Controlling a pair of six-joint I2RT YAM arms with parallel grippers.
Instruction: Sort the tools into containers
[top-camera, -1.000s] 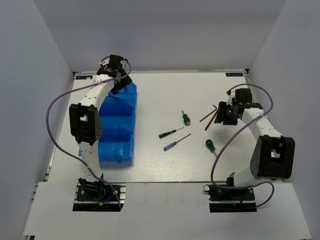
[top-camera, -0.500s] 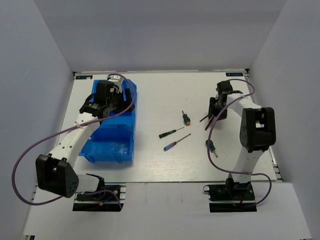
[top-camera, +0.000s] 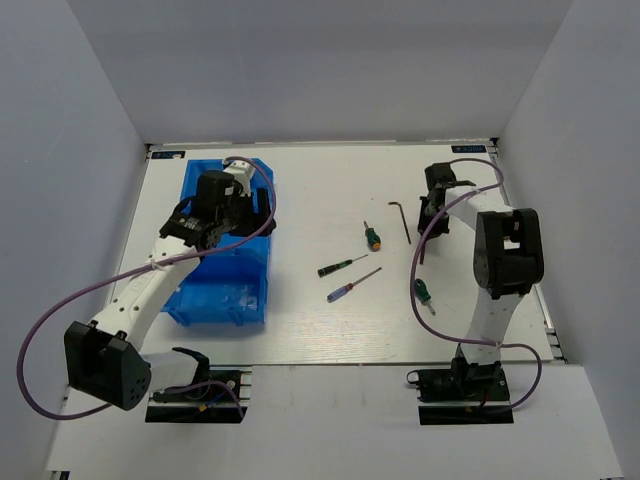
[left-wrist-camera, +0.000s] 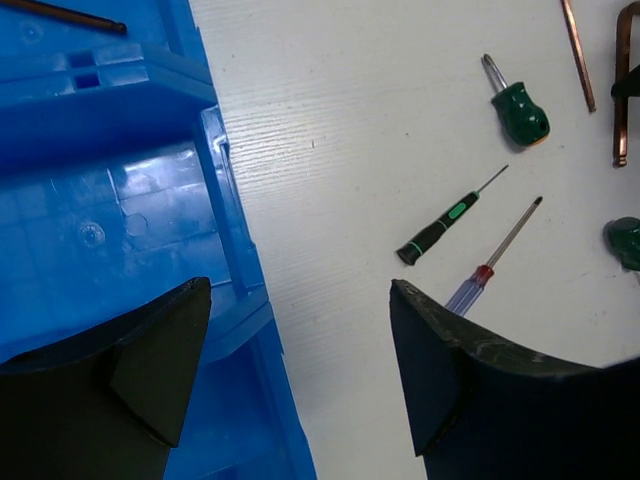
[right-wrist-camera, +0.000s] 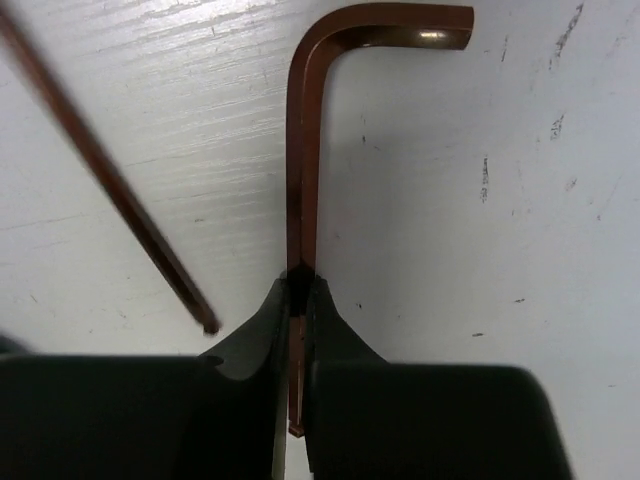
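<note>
My right gripper (right-wrist-camera: 300, 285) is shut on the long arm of a brown hex key (right-wrist-camera: 302, 150) that lies flat on the white table, at the back right in the top view (top-camera: 432, 212). A second hex key (right-wrist-camera: 100, 170) lies just left of it (top-camera: 403, 220). My left gripper (left-wrist-camera: 298, 300) hangs open and empty over the right wall of the blue bin (left-wrist-camera: 100, 200), (top-camera: 215, 285). One dark hex key (left-wrist-camera: 60, 14) lies in the bin. On the table are an orange-ended stubby screwdriver (top-camera: 372, 238), a slim green one (top-camera: 340, 266), a slim purple one (top-camera: 352, 285) and a stubby green one (top-camera: 422, 292).
Grey walls close off the table's left, right and far sides. Purple cables loop from both arms, one near the stubby green screwdriver. The arm bases (top-camera: 195, 390) sit at the near edge.
My right gripper has closed on one hex key; the other now lies apart to its left. The left arm has risen and now hangs high over the bin's right side.
</note>
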